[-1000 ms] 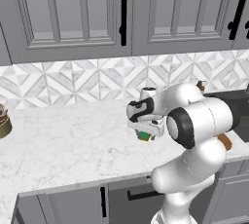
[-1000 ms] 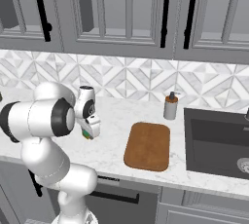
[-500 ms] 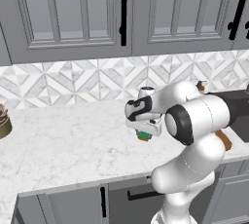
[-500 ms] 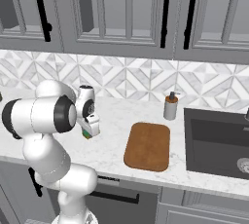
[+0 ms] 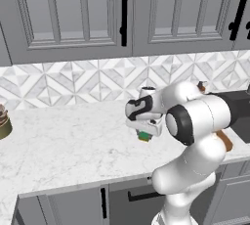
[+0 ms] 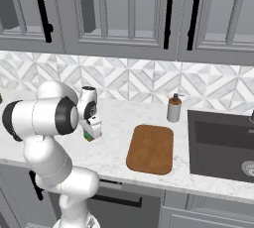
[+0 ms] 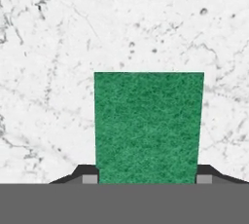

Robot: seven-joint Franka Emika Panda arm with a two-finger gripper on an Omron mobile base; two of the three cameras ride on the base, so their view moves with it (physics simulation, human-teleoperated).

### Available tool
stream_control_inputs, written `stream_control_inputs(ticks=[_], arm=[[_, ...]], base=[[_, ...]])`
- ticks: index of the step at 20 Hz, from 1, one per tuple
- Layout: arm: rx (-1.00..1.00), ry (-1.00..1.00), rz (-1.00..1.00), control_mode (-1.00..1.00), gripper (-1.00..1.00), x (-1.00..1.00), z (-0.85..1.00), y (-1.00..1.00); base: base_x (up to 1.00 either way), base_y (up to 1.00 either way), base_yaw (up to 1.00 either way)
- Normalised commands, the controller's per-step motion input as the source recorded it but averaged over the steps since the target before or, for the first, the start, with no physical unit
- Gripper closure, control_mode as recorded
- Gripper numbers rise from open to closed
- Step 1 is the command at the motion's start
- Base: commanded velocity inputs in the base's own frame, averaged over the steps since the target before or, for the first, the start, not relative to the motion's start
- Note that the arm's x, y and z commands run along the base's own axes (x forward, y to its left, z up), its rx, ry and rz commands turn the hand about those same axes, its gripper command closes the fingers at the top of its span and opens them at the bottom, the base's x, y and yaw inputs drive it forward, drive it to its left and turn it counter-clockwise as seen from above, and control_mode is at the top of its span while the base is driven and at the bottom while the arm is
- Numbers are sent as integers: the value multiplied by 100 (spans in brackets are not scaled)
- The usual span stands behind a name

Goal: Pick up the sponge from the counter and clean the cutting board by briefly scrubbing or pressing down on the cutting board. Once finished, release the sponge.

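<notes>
The sponge, a small green-topped block with a yellow underside, sits between the fingers of my gripper over the white marble counter. In the hand view its green top spans the whole gap, and a fingertip presses against each side, so the gripper is shut on it. From the right, the sponge lies left of the brown wooden cutting board, with bare counter between them. Whether the sponge is off the counter I cannot tell. My arm hides most of the cutting board in the left base view.
A soap dispenser stands behind the cutting board. A dark sink lies to its right. A brown jar sits at the counter's far left. Upper cabinets hang above the tiled backsplash.
The fingers have closed onto the sponge's sides. The arm and the sponge have hardly shifted.
</notes>
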Motion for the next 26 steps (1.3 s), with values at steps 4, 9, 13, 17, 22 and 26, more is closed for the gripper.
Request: stream_control_inputs(ticks=[4, 9, 13, 17, 22, 26], arm=[[0, -10, 0, -100, 100, -43, 26, -1], [0, -6, 5, -100, 100, -75, 14, -17], [0, 0, 13, -100, 100, -81, 6, -70], [0, 0, 16, -100, 100, -50, 8, -68], [0, 0, 14, -100, 100, -48, 3, -75], [0, 1, 14, -100, 100, -21, 28, -73]], base=[[0, 0, 0], [0, 0, 0], [0, 0, 0], [0, 0, 0], [0, 0, 0], [0, 0, 0]])
